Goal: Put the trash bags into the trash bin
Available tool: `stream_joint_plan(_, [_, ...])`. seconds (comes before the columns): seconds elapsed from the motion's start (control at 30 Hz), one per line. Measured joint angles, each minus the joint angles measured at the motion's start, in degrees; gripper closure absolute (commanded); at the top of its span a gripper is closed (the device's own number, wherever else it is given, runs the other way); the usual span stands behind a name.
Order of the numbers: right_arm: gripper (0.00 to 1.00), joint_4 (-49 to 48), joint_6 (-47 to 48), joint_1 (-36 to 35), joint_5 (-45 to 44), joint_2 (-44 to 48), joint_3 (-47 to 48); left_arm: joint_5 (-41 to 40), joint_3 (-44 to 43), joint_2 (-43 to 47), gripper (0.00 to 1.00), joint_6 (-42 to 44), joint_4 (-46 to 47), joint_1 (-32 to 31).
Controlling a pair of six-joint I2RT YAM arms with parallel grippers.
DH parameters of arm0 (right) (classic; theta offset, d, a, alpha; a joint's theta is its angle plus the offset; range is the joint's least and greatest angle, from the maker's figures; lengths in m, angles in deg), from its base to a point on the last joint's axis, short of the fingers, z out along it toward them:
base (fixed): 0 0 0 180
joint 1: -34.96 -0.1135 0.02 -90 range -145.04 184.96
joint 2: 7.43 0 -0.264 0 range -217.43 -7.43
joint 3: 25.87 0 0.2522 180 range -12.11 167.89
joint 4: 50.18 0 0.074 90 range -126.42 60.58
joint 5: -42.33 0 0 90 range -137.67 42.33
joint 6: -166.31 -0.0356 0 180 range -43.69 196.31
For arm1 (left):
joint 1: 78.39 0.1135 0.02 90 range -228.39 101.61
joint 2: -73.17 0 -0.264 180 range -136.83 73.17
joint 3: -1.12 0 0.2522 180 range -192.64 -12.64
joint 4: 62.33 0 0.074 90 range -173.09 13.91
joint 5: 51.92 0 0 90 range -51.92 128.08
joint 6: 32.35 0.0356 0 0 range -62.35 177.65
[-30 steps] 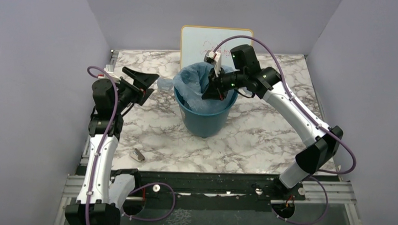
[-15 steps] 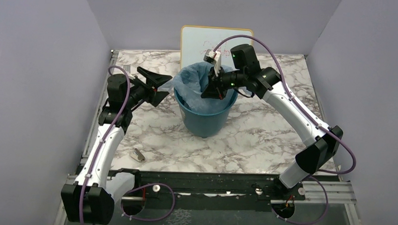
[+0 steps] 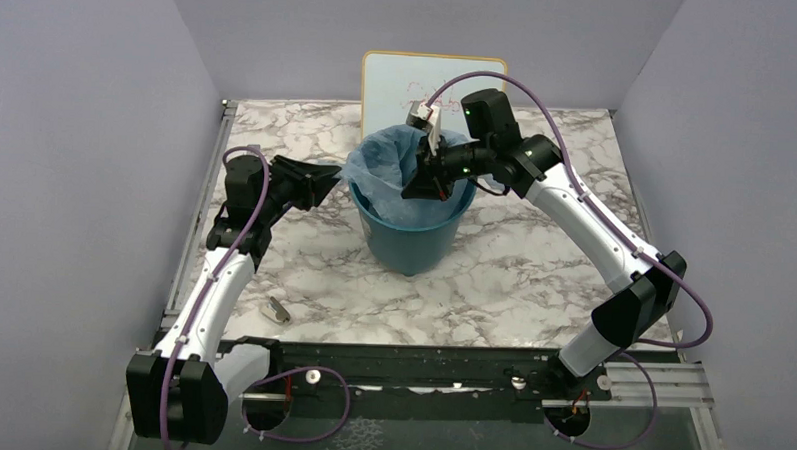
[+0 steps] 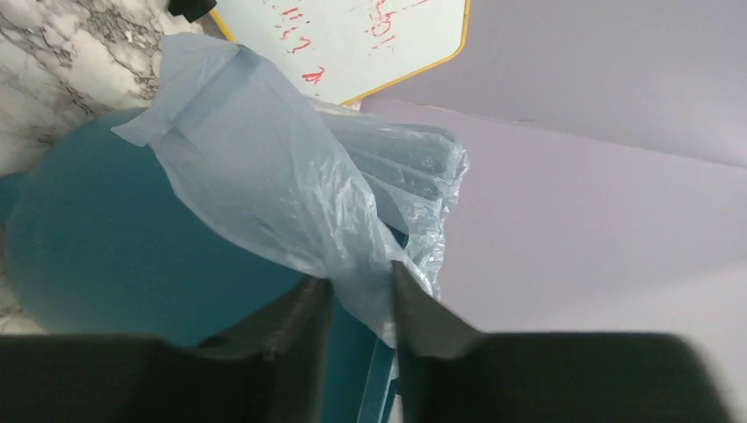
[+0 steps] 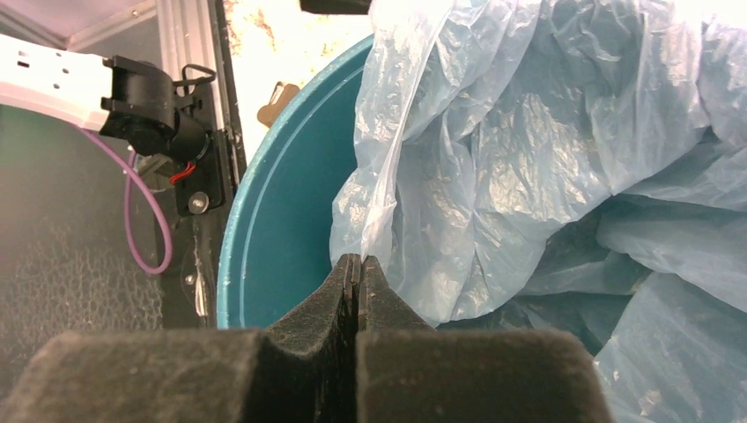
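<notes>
Moved in since earlier — left gripper [image 4: 361, 304] straddling one bag [image 4: 282, 194] at one bin [image 3: 411, 235]; right gripper [image 5: 358, 273] clamped on bag.

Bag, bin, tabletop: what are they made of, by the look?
Thin crinkly translucent light-blue bag: film plastic, glossy; it creases sharply, glints, and lets light through. Round teal-blue bin: likely moulded rigid plastic, smooth with a slight sheen, uniform colour and an even rim. White grey-veined tabletop: marble pattern, but real stone or printed laminate can't be told from here.
</notes>
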Motion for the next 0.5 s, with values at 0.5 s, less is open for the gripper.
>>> stream_joint_plan(0.5, [0.9, 0.3, 1.6, 0.0, 5.5, 0.0, -0.9, -1.6, 3.3, 0.9, 1.0, 1.5, 3.4, -0.3])
